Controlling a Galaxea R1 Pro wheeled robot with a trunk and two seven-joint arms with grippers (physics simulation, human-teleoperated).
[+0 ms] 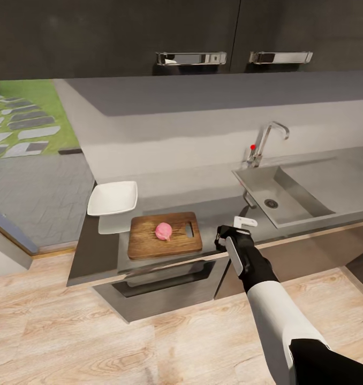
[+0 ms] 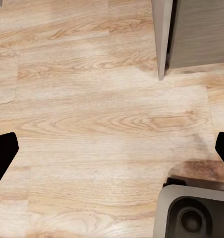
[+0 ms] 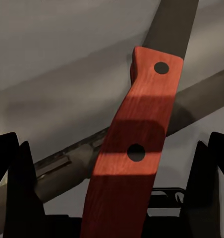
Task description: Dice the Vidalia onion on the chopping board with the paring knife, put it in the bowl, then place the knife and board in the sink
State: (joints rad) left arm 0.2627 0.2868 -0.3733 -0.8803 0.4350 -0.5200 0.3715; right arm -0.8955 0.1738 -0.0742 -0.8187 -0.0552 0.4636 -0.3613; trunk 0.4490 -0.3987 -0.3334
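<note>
Head view: pinkish round Vidalia onion [image 1: 164,231] on brown chopping board [image 1: 165,235] left of the right gripper [image 1: 222,239], white bowl [image 1: 113,198] beyond; right wrist view: red-orange paring knife [image 3: 134,148] between wide-spread fingers [image 3: 20,198], grasp unclear.

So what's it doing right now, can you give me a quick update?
Right gripper over the countertop, fingers either side of the paring knife, grip unclear. Left gripper open. Vidalia onion whole on chopping board. No obstruction seen.
</note>
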